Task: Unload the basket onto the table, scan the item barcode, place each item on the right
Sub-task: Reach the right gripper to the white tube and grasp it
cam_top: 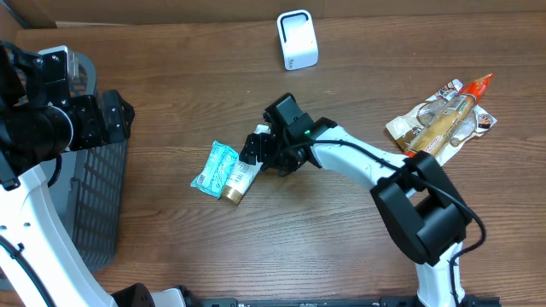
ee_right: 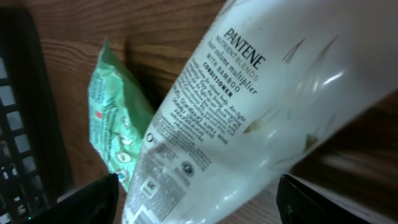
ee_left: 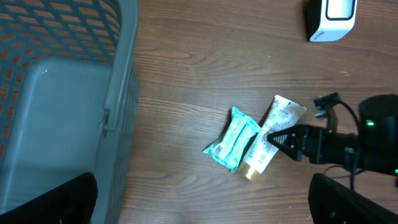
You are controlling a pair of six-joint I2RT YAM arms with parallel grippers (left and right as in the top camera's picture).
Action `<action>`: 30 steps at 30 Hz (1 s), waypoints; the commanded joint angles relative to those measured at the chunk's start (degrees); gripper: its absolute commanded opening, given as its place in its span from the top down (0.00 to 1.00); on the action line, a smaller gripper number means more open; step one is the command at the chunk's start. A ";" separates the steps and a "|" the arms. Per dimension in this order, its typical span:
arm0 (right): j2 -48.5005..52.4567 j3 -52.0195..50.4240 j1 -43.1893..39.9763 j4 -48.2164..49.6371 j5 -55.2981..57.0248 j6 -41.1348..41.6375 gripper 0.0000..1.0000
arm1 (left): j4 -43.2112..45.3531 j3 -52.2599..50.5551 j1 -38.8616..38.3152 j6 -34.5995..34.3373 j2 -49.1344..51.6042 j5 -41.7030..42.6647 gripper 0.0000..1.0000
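Pressed close to the right wrist lens, the conditioner tube (ee_right: 236,112) lies crosswise between the fingers of the right claw (ee_right: 205,199), which bear on both of its flanks; I judge the claw closed on it. From overhead the tube rests flat on the bench (cam_top: 341,247), so nothing looks lifted yet. Its printed back faces up, but I cannot pick out a barcode in the small print. Touching the tube's far side is a teal packet (ee_right: 115,118), which could drag along when the tube rises. Well apart, at the far edge, the white scanner (cam_top: 297,39) stands untouched. So only the grasp seems made; lifting, carrying and turning the code to the scanner remain. At the left, the left claw (ee_left: 199,208) hangs wide open and empty beside the basket (cam_top: 94,196).
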 commanded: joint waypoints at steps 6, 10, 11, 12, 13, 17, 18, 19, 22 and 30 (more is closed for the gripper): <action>3.76 -0.35 0.94 4.92 1.51 0.98 0.19 | 0.20 0.13 -0.02 1.49 0.35 0.26 0.00; 4.42 -0.35 1.14 5.64 1.51 0.98 0.27 | 0.20 0.13 -0.02 1.49 0.35 0.28 0.00; 4.42 -0.35 1.14 5.60 1.51 0.94 0.32 | 0.20 0.13 -0.02 1.49 0.35 0.26 0.00; 4.42 -0.35 1.14 5.46 1.49 0.94 0.38 | 0.22 0.13 -0.02 1.49 0.35 0.26 0.00; 4.42 -0.35 1.14 5.29 1.46 0.94 0.44 | 0.20 0.13 -0.02 1.49 0.35 0.26 0.00; 4.39 -0.35 1.14 3.82 1.36 0.24 0.58 | 0.20 0.13 -0.02 1.49 0.33 0.26 0.00; 4.39 -0.35 1.14 3.26 1.05 -0.72 0.63 | 0.22 0.13 -0.02 1.49 0.35 0.28 0.00; 4.39 -0.35 1.11 2.89 0.66 -1.90 0.67 | 0.20 0.13 -0.02 1.49 0.33 0.26 0.00; 4.37 -0.20 1.01 0.96 -1.62 -6.56 0.74 | 0.20 0.13 -0.02 1.49 0.35 0.28 0.00; 1.86 2.34 -1.49 -10.19 -10.99 -26.64 0.76 | 0.20 0.13 -0.02 1.49 0.33 0.28 0.00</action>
